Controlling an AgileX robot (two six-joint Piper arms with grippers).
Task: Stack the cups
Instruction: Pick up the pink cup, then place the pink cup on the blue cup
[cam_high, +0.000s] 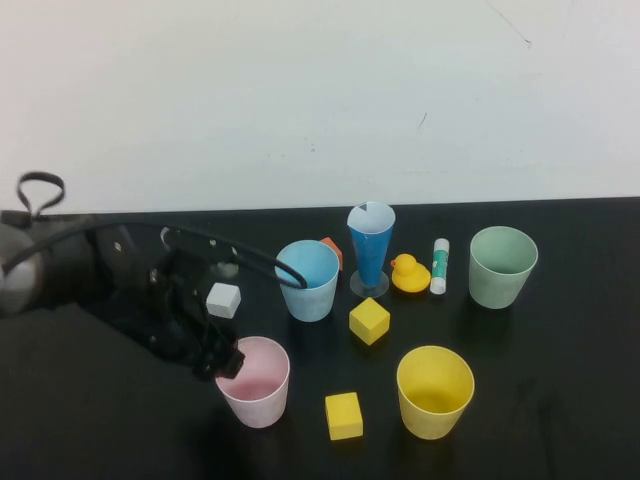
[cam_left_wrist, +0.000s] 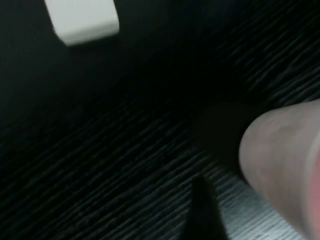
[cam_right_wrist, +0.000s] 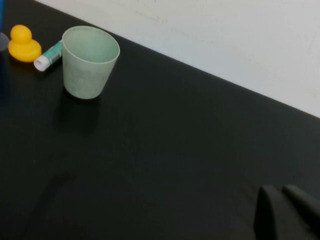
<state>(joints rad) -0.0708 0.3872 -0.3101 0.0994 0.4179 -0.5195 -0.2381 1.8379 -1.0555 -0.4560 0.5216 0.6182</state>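
Left hand (cam_high: 222, 362): low over the table (cam_high: 560, 400), its tip at the pink cup's rim on the 9 o'clock side; it is open, starting to close.
Right hand (cam_right_wrist: 285, 212): out of the high view; its wrist camera shows it parked off to the right of the green cup, fingertips close together, holding nothing.
Pink cup (cam_high: 255, 381): upright, mouth up, front left of the group; in the left wrist view its wall (cam_left_wrist: 280, 160) fills one edge.
Blue cup (cam_high: 308, 279): upright, at about 1 o'clock from the pink cup, near it.
Yellow cup (cam_high: 435, 391): upright, at 3 o'clock from the pink cup, a yellow block (cam_high: 343, 415) between them.
Green cup (cam_high: 502, 266): upright, farthest off, toward 2 o'clock.
Key relation: the pink cup lies at 3 o'clock from the left hand, touching or just beside it, axis vertical; the left arm is clearly the nearer one.
Likely step: closing on the pink cup's rim.
Clutter: white block (cam_high: 223, 300) just behind the hand.
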